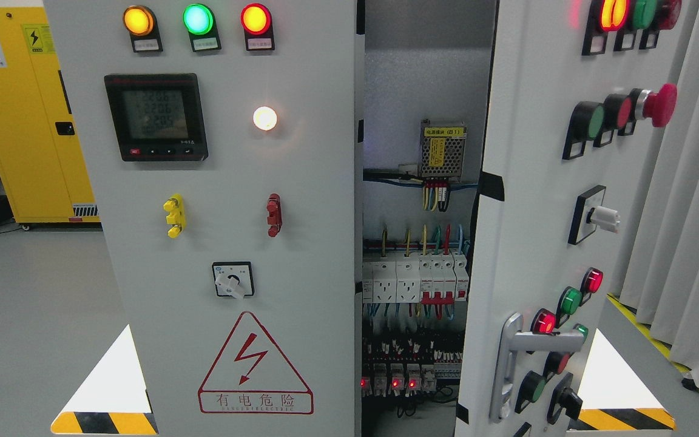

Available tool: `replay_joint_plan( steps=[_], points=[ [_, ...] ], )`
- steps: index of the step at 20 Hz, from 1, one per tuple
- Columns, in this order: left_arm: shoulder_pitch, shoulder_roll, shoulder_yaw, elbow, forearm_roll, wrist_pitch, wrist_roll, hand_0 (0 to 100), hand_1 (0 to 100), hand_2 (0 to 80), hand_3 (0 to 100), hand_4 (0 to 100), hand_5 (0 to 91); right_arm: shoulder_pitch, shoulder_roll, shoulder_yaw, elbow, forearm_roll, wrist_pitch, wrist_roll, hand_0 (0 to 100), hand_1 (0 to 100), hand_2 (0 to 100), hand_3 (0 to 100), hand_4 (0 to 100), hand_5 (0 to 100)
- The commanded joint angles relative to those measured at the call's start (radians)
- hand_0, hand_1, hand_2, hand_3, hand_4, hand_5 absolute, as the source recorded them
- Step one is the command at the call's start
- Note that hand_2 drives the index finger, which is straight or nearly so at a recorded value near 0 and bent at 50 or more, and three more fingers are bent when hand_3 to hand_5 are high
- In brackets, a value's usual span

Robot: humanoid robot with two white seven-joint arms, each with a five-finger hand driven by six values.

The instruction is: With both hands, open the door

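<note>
The cabinet's two doors stand apart, with a tall gap between them through the middle of the view. The left door (228,212) faces the camera almost flat, its inner edge running straight down beside the gap. The right door (543,230) is swung outward, seen at a slant, its free edge leaning toward the camera; a silver lever handle (522,358) sits low on it among red and green push buttons.

Through the gap the cabinet interior (416,273) shows: a small power supply high up, coloured wires below it, a row of white breakers, and terminals with red lights at the bottom.

On the left door are three lamps (198,21), a dark meter (155,116), a white lit lamp, yellow and red posts, a rotary switch (232,280) and a red lightning warning triangle (255,364).

Neither robot hand appears, so their fingers cannot be told.

A yellow cabinet (22,115) stands behind on the left over open grey floor (34,315). Grey curtains (689,212) hang close at the right door's outer side.
</note>
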Motion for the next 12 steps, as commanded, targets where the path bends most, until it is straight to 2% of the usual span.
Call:
replay_joint_plan(
  steps=[1, 8, 12],
  points=[
    [0.003, 0.002, 0.007, -0.001, 0.004, 0.002, -0.001, 12, 56, 0.0, 0, 0, 0.0, -0.025, -0.006, 0.000, -0.001, 0.000, 0.001, -0.002, 0, 50, 4, 0, 0, 0],
    [0.005, 0.021, 0.017, -0.024, 0.007, -0.007, -0.002, 12, 56, 0.0, 0, 0, 0.0, -0.025, -0.004, 0.000, -0.001, 0.000, 0.001, -0.002, 0, 50, 4, 0, 0, 0],
    [0.053, 0.092, 0.075, -0.268, 0.045, -0.049, -0.024, 12, 56, 0.0, 0, 0, 0.0, -0.025, -0.006, 0.000, -0.001, 0.000, 0.001, -0.002, 0, 50, 4, 0, 0, 0]
  ],
)
